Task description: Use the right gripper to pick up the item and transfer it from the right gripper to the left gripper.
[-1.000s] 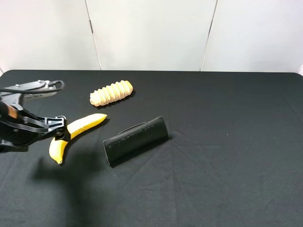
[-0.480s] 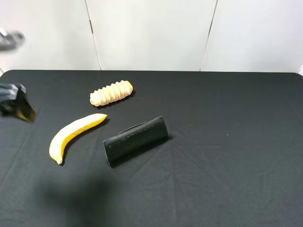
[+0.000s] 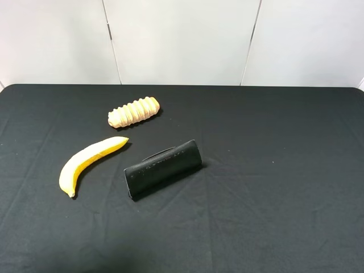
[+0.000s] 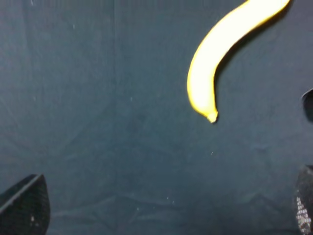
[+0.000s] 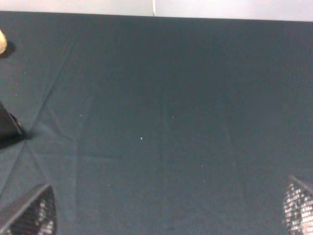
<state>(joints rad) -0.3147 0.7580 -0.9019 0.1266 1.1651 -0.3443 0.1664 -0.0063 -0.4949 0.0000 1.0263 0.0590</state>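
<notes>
The yellow banana (image 3: 88,162) lies free on the black tablecloth at the left, its tip pointing toward the tan bread roll. It also shows in the left wrist view (image 4: 220,54). My left gripper (image 4: 164,208) is open and empty, its fingertips (image 4: 24,205) wide apart, standing back from the banana and above the cloth. My right gripper (image 5: 164,210) is open and empty over bare cloth, its fingertips (image 5: 298,205) at the frame corners. Neither arm shows in the exterior high view.
A ridged tan bread roll (image 3: 134,111) lies behind the banana. A black oblong pouch (image 3: 163,168) lies just right of the banana; its end shows in the right wrist view (image 5: 7,128). The black table (image 3: 273,170) meets a white wall at the back.
My left arm, whose gripper was at the banana's middle, has pulled away to the left and out of the exterior view. The banana stays lying on the cloth.
</notes>
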